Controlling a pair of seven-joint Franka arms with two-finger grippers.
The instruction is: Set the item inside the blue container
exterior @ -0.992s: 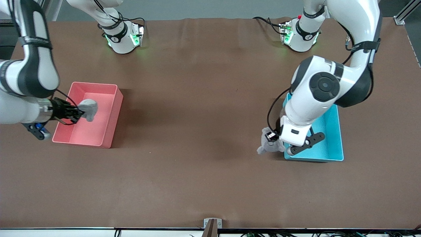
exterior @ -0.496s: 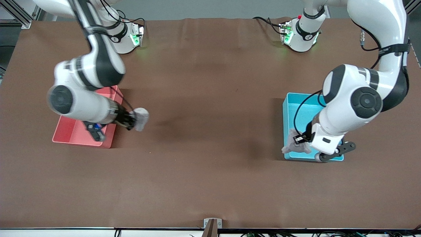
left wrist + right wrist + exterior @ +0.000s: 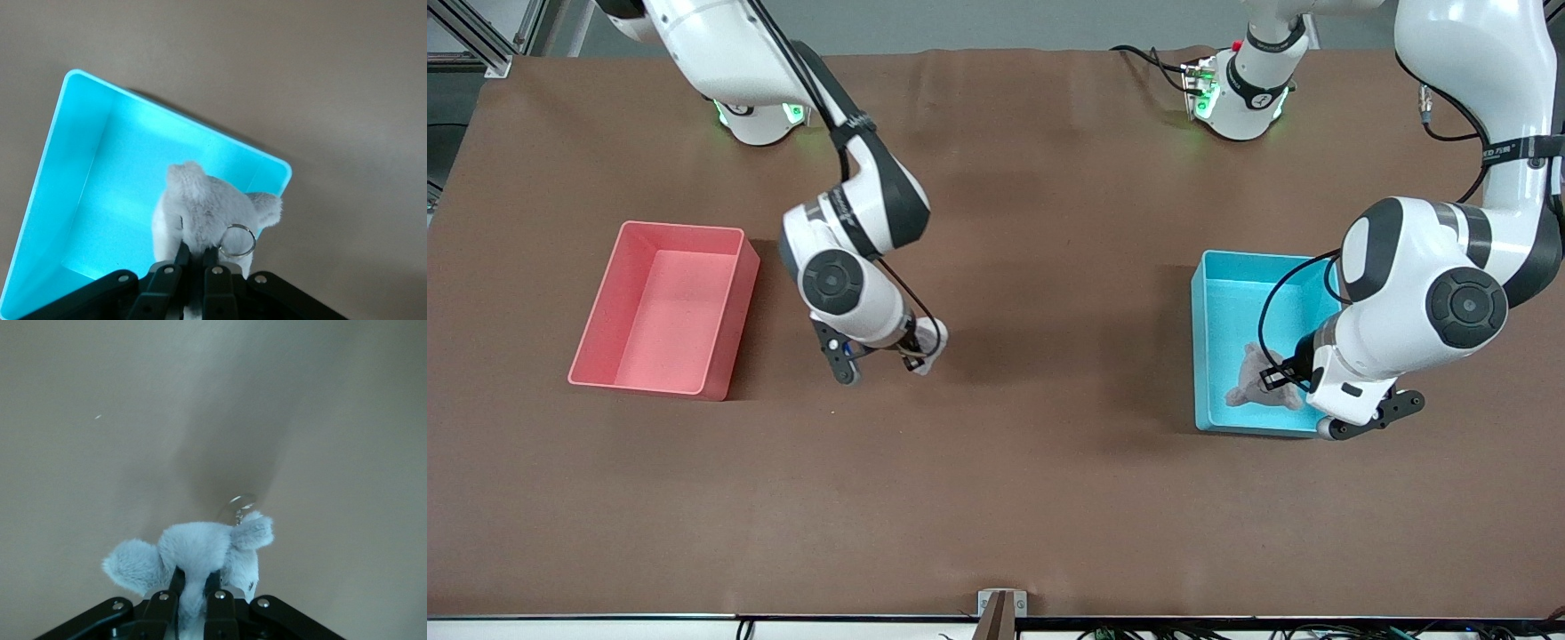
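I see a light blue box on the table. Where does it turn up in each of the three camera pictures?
Front view: the blue container sits toward the left arm's end of the table, under the left gripper.
Left wrist view: it fills the middle, below a grey plush toy that the left gripper holds.
Right wrist view: not in it; only bare table and another plush.
Shared landmark: that grey plush toy over the container, seen in both the front and left wrist views.

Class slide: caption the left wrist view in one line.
Left gripper holds a grey plush toy with a key ring over the blue container.
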